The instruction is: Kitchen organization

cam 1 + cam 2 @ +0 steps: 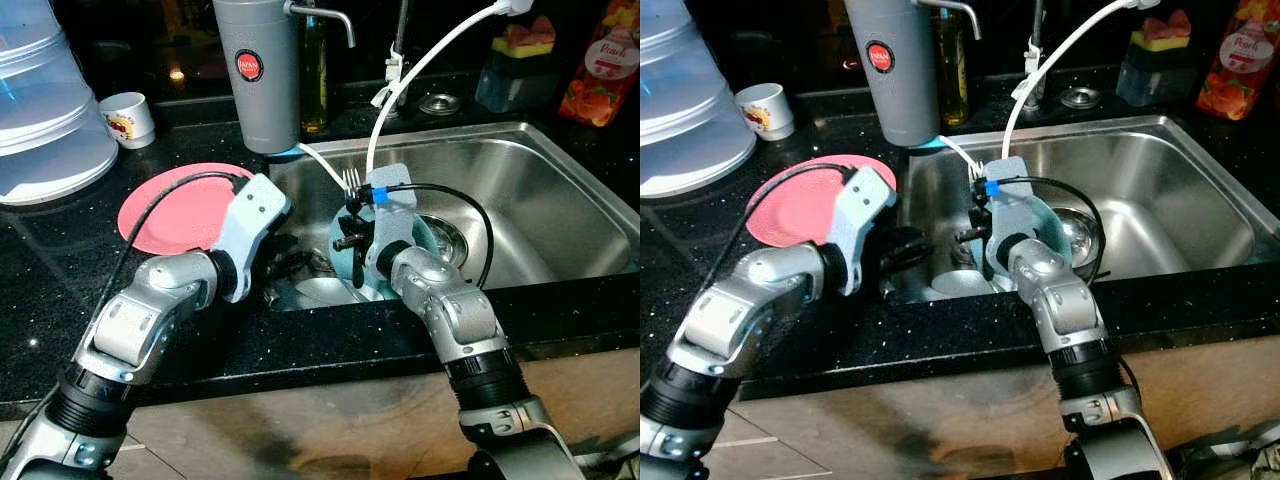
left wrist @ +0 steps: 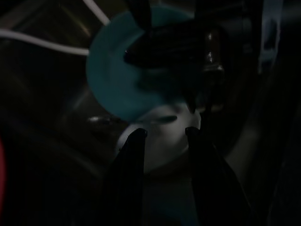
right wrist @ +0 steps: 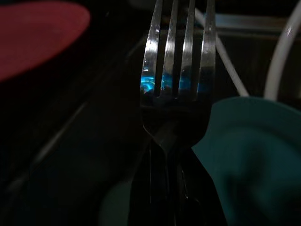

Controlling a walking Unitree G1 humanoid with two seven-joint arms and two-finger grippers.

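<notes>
My right gripper (image 1: 352, 222) is shut on a silver fork (image 1: 351, 180), held upright with its tines (image 3: 178, 56) pointing up over the left part of the steel sink (image 1: 545, 200). A teal plate (image 1: 423, 238) leans in the sink just behind that gripper. My left gripper (image 1: 288, 268) reaches down into the sink's left end, fingers open (image 2: 164, 133) and holding nothing. It hovers just above a pale bowl (image 2: 162, 143) on the sink floor. A pink plate (image 1: 172, 212) lies flat on the black counter left of the sink.
A grey dispenser (image 1: 258, 70) stands behind the sink's left corner, with a white cup (image 1: 128, 118) and a clear tiered container (image 1: 45, 100) further left. A white hose (image 1: 420, 70) arcs over the sink. A sponge holder (image 1: 515, 60) and an orange bottle (image 1: 600, 70) stand back right.
</notes>
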